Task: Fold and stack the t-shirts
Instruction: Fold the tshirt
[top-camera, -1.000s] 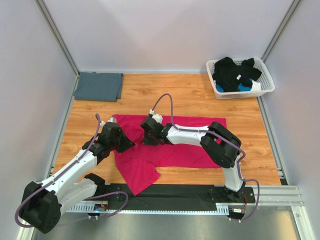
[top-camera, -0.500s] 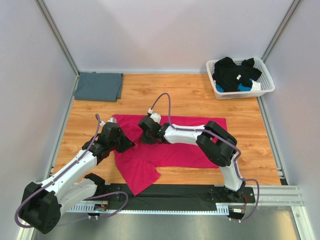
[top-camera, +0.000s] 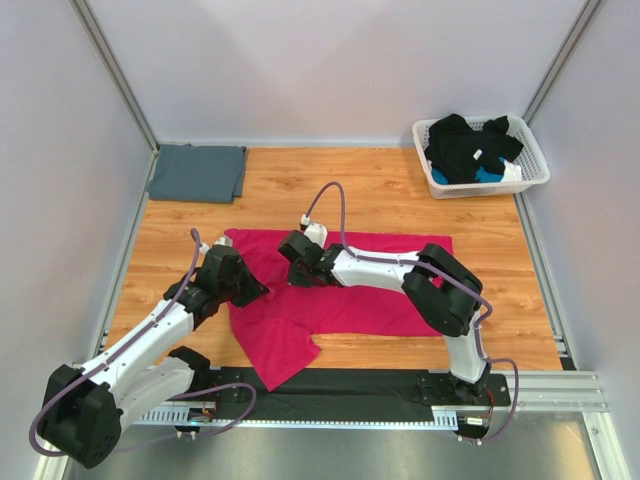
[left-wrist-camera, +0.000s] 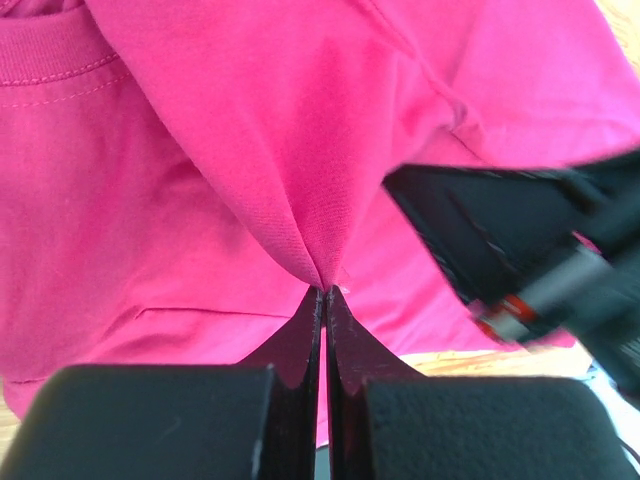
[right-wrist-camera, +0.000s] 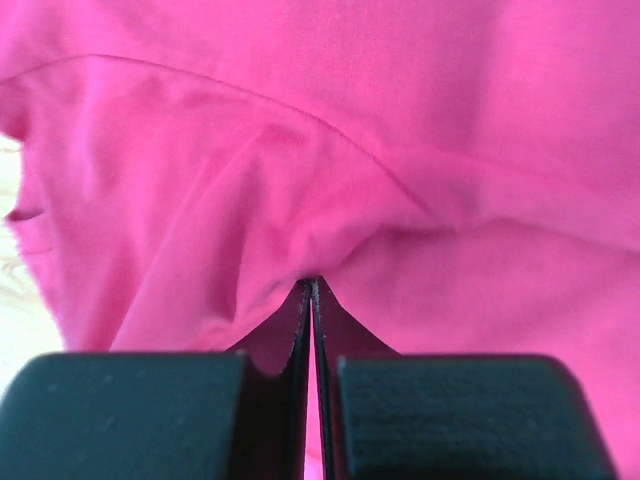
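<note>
magenta t-shirt (top-camera: 275, 330) lies spread, left fingers (left-wrist-camera: 302, 340) and right fingers (right-wrist-camera: 292, 330) each clamped on its cloth.

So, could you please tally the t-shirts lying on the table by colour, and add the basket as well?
Pink t-shirt: 1
Blue-grey t-shirt: 1
White basket: 1
Total: 3

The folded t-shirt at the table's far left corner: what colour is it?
Plain slate blue-grey; the folded t-shirt shows best in the top external view.
</note>
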